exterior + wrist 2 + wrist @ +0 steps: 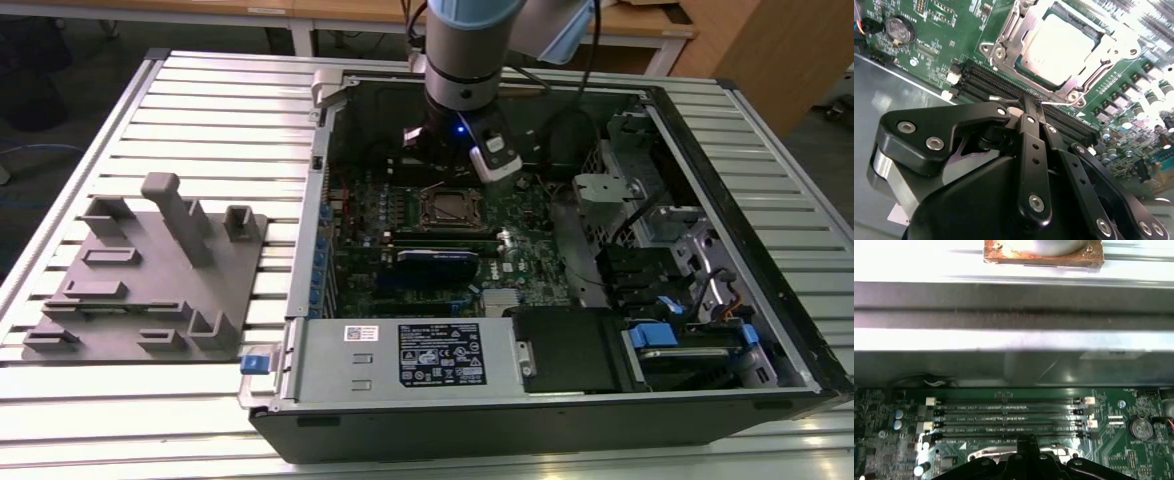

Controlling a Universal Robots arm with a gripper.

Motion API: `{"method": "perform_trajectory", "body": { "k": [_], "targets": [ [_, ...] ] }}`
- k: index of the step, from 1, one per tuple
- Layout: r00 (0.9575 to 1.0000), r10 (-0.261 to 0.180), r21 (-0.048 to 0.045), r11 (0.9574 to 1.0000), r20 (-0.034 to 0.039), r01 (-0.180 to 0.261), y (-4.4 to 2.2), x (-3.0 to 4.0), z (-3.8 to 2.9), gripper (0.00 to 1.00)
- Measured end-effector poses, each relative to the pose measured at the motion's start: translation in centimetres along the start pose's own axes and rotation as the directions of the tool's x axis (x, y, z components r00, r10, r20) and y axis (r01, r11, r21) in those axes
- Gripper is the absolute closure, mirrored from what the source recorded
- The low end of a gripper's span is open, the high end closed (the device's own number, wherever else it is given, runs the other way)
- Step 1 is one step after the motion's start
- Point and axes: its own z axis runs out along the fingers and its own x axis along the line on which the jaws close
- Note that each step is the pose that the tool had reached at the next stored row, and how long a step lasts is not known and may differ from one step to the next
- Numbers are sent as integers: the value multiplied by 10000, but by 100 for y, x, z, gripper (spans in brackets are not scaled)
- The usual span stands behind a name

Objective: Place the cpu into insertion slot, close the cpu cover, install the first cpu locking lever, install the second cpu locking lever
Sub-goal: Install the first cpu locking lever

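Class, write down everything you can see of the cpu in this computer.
The cpu is a small, flat, square chip with a pale silvery-grey metal top that catches the light. It lies level on the green motherboard. Its top shows through the square cut-out of the cpu cover, whose silvery frame lies closed around it. The hand hangs just beside that frame, off the chip.

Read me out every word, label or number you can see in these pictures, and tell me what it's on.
No text can be read.
The white label on the power supply: print too small.
The motherboard: markings blurred in both wrist views.
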Motion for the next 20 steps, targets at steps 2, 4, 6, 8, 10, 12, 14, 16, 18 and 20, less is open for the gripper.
{"method": "perform_trajectory", "body": {
  "k": [2, 4, 6, 8, 10, 12, 14, 16, 18, 20],
  "targets": [
    [10000, 0, 0, 10000, 2, 0, 21, 1, 9, 90],
    [10000, 0, 1, 10000, 2, 0, 29, 1, 13, 90],
    [10000, 0, 1, 10000, 4, 0, 28, 1, 16, 90],
    [10000, -7, -2, 10000, 45, 7, 25, 3, 29, 90],
    [9999, -13, -8, 10000, 105, 13, 21, 4, 44, 90],
    [9998, -10, -8, 10000, 190, 10, 17, 8, 56, 90],
    [9996, -1, -10, 10000, 296, 2, 14, 12, 67, 90],
    [9992, 23, -10, 10000, 409, -22, 12, 14, 77, 90],
    [9984, 16, -14, 10000, 569, -16, 10, 16, 84, 90],
    [9973, -4, -18, 10000, 737, 6, 9, 20, 89, 90]
  ]
}}
